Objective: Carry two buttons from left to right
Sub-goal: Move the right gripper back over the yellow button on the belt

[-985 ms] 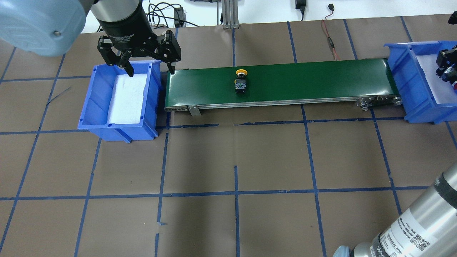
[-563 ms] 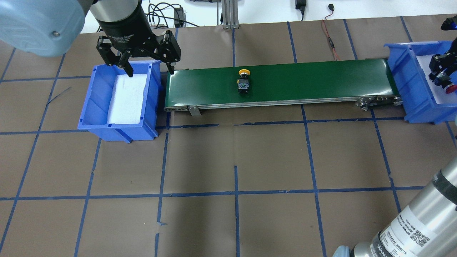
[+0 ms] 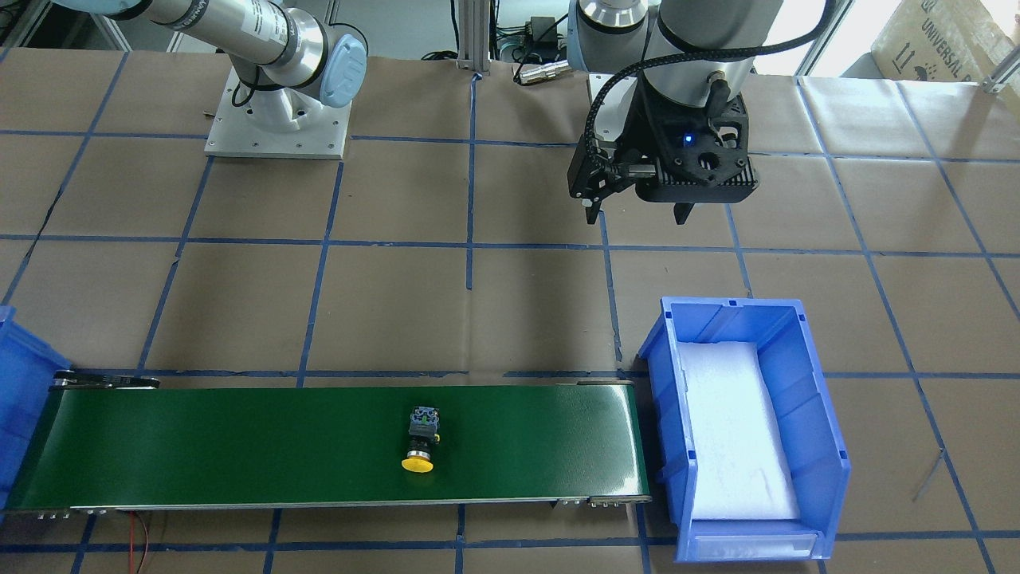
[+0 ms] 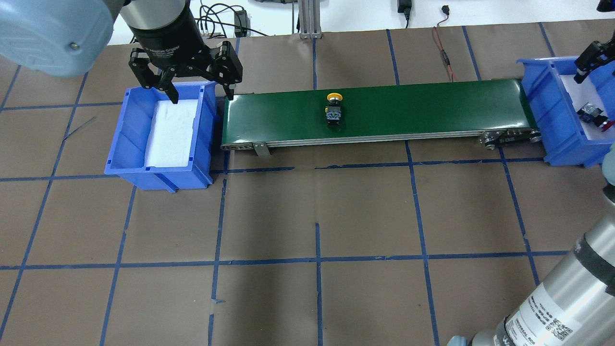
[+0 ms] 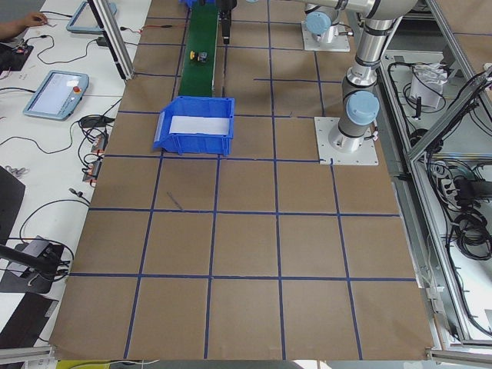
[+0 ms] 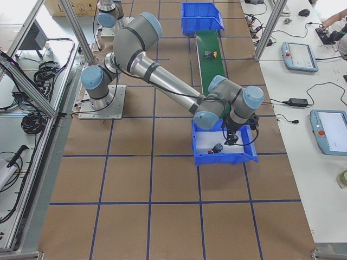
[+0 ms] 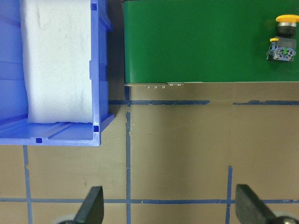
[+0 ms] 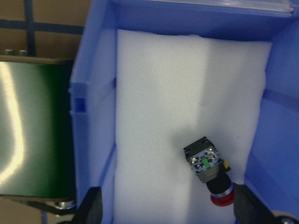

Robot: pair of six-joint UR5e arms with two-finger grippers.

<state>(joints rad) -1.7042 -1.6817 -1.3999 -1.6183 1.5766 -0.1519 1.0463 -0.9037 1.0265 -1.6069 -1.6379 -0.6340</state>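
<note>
The yellow button lies on its side on the green conveyor belt, near the belt's middle; it also shows in the left wrist view. The red button lies on white foam inside the right blue bin. My right gripper hangs open above that bin, clear of the red button. My left gripper hovers open and empty above the bare table in front of the belt's left end.
The left bin holds only a white foam pad. My right arm's forearm crosses the near right corner. Cables and an aluminium post sit at the far table edge. Blue tape lines grid the brown table.
My right gripper let go of the red button in the right bin and lifted away. The yellow button rode a little to the right on the belt. The left gripper stayed put.
</note>
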